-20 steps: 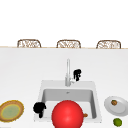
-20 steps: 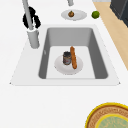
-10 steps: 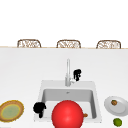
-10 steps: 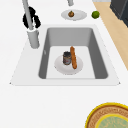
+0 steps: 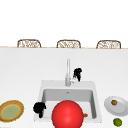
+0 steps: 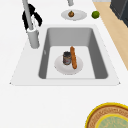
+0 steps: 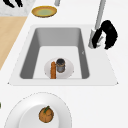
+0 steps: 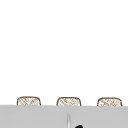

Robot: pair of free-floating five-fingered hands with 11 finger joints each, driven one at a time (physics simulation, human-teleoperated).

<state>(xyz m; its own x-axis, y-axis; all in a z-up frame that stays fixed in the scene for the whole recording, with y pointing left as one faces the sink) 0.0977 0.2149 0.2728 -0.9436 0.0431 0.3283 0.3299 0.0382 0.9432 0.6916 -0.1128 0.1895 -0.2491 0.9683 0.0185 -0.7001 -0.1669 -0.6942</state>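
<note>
You see a matt grey metal faucet (image 6: 31,32) over a smooth, dull grey sink (image 6: 100,53). The countertop (image 5: 25,67) looks smooth, matt white. The plate (image 6: 62,70) in the basin seems plain white ceramic; the woven-looking dish (image 5: 11,110) appears rough-rimmed. The red ball (image 5: 67,114) looks smooth, faintly glossy. Light wood (image 6: 112,32) borders the counter.

The tap (image 5: 67,72) stands upright at the middle of the sink's (image 5: 42,88) back rim, a slim grey spout on a thicker base. Its small side lever (image 5: 73,80) sticks out to the right, the right hand (image 5: 77,73) curled over it.
</note>
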